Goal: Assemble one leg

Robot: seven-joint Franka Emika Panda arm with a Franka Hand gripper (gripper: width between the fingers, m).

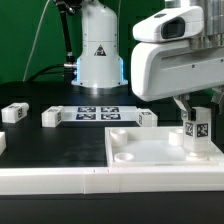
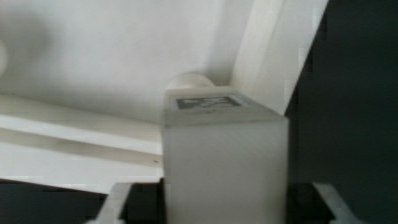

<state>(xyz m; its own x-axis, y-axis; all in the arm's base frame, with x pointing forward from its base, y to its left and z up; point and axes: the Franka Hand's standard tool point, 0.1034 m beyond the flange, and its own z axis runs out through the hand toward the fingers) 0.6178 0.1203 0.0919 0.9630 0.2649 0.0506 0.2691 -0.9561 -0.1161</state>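
Note:
My gripper [image 1: 196, 114] is shut on a leg [image 1: 197, 138], a white stubby block with a black-and-white tag. It holds the leg upright over the corner of the large white square panel [image 1: 150, 158] at the exterior view's right. In the wrist view the leg [image 2: 222, 150] fills the space between my gripper's [image 2: 222, 212] dark pads, and its far end meets a round socket [image 2: 192, 78] at the panel's [image 2: 89, 70] corner. Whether the leg is seated in the socket is hidden. Three more legs lie on the black table [image 1: 14, 113] [image 1: 50, 117] [image 1: 148, 119].
The marker board [image 1: 97, 113] lies on the table behind the panel, in front of the arm's base [image 1: 98, 60]. Another white part [image 1: 3, 144] shows at the exterior view's left edge. The panel has a shallow round socket [image 1: 125, 156] at its near-left corner.

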